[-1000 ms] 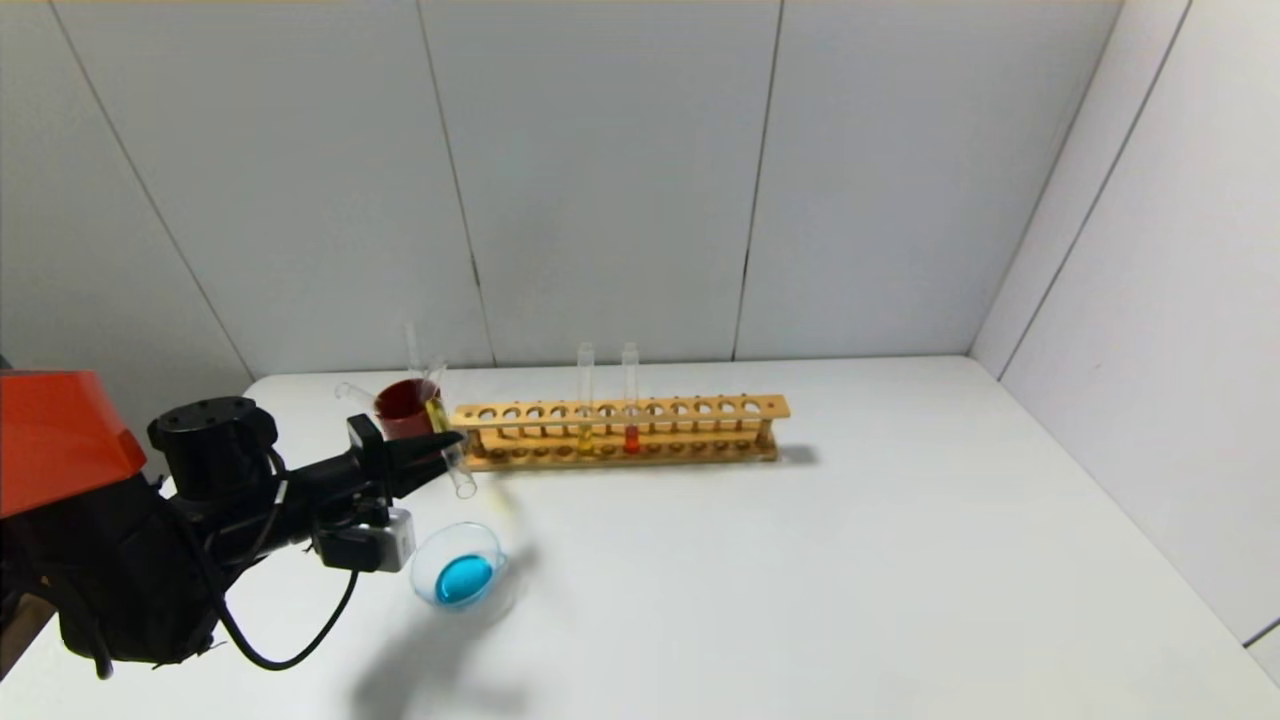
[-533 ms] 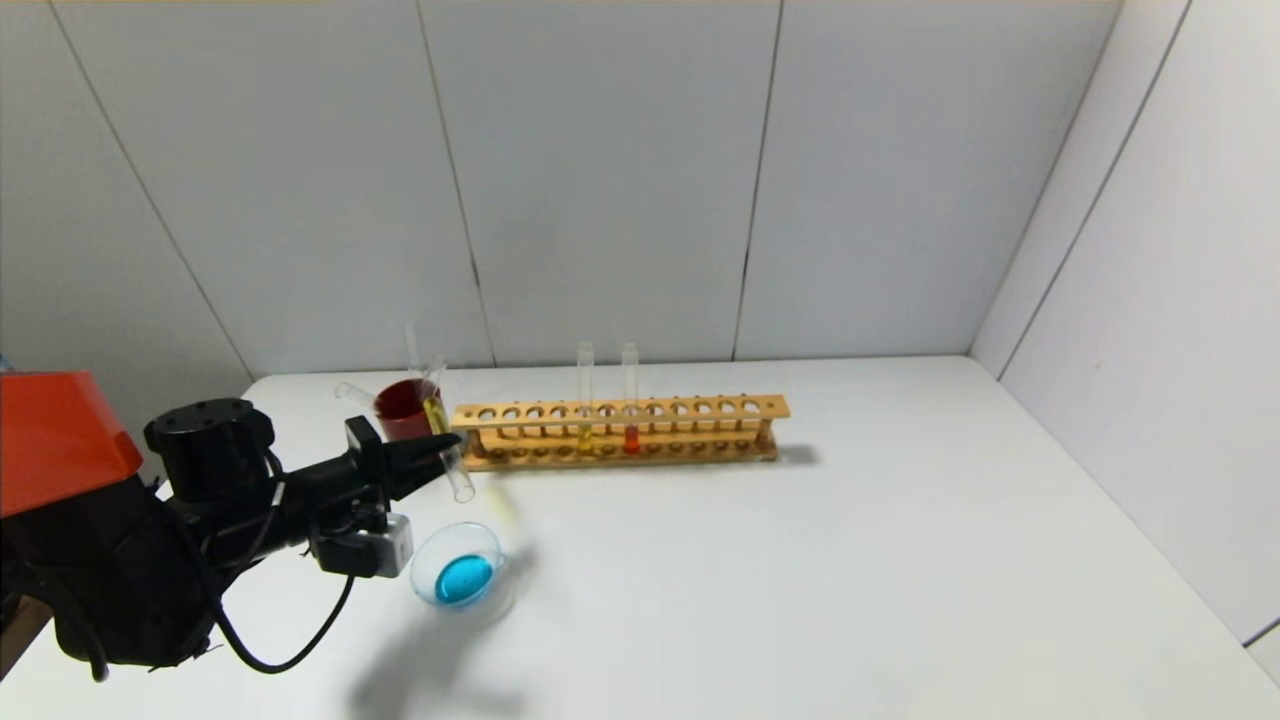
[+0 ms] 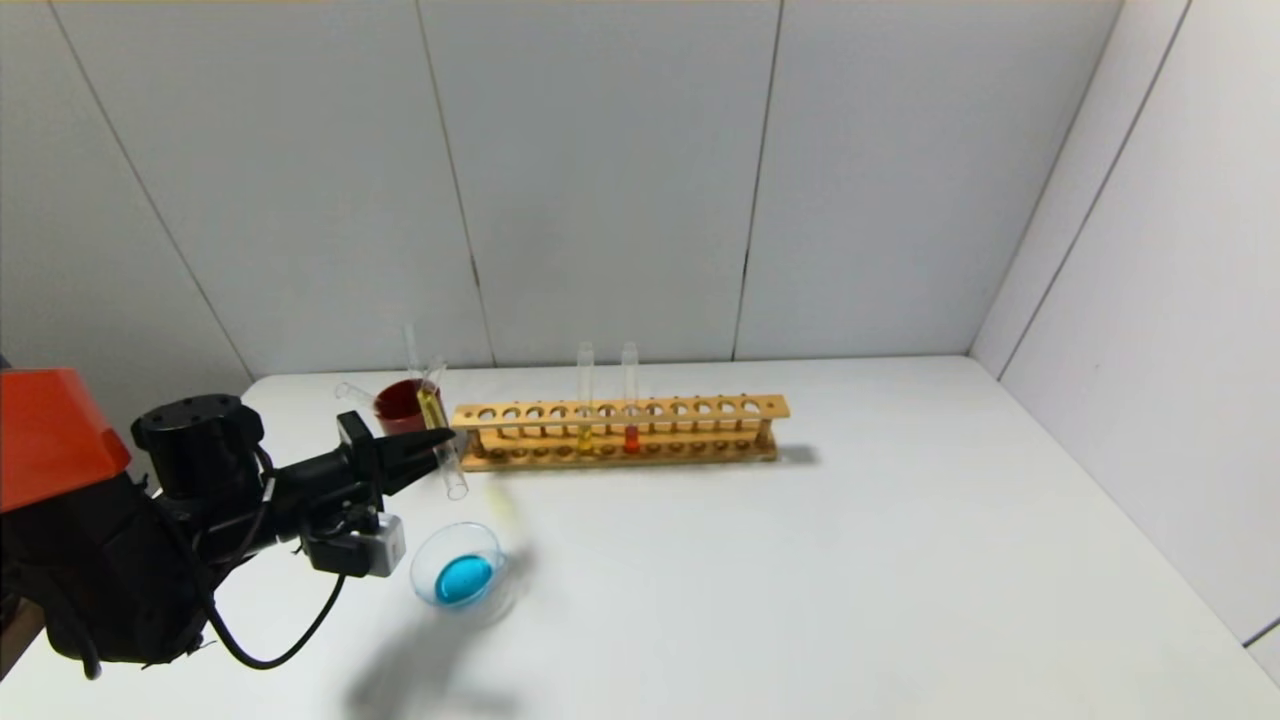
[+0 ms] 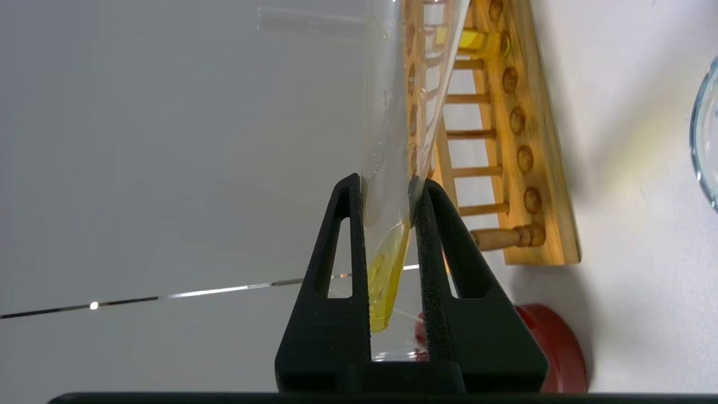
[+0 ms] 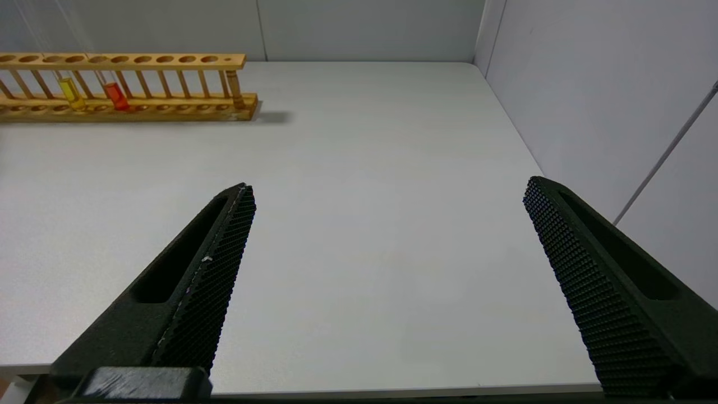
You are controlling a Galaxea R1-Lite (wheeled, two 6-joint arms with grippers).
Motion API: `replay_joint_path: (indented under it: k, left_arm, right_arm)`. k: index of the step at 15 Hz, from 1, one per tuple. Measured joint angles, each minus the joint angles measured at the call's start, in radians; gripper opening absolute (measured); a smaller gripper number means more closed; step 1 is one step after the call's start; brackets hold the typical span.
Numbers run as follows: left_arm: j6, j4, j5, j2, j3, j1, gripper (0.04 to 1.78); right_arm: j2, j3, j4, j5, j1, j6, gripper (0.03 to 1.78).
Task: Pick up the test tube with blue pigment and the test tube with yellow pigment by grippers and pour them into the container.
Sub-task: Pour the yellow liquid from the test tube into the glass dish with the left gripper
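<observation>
My left gripper (image 3: 438,440) is shut on the test tube with yellow pigment (image 3: 446,455) and holds it tilted in the air. The yellow liquid (image 4: 384,280) sits at the tube's closed end, between my fingers. The tube's open end points toward the container (image 3: 440,590), a clear glass dish with blue liquid in it; the dish's rim also shows in the left wrist view (image 4: 704,140). No tube with blue liquid shows. My right gripper (image 5: 387,188) is open and empty over bare table, out of the head view.
A wooden rack (image 3: 700,425) stands behind the dish and holds one tube of yellow liquid (image 3: 585,440) and one of red-orange (image 3: 631,438). A dark red cup (image 3: 395,405) with empty tubes stands at the rack's left end. Walls close the back and right.
My left gripper has shifted slightly left and away from the rack with the yellow tube still in it. The dish and rack have not moved.
</observation>
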Motion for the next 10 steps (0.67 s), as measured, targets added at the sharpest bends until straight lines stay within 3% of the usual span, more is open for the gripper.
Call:
replay_joint_path:
  k: [10]
  left_arm:
    - [0.032, 0.004, -0.016, -0.023, 0.021, 0.035, 0.31]
  right_arm:
    - [0.000, 0.000, 0.000, 0.000, 0.000, 0.000, 1.75]
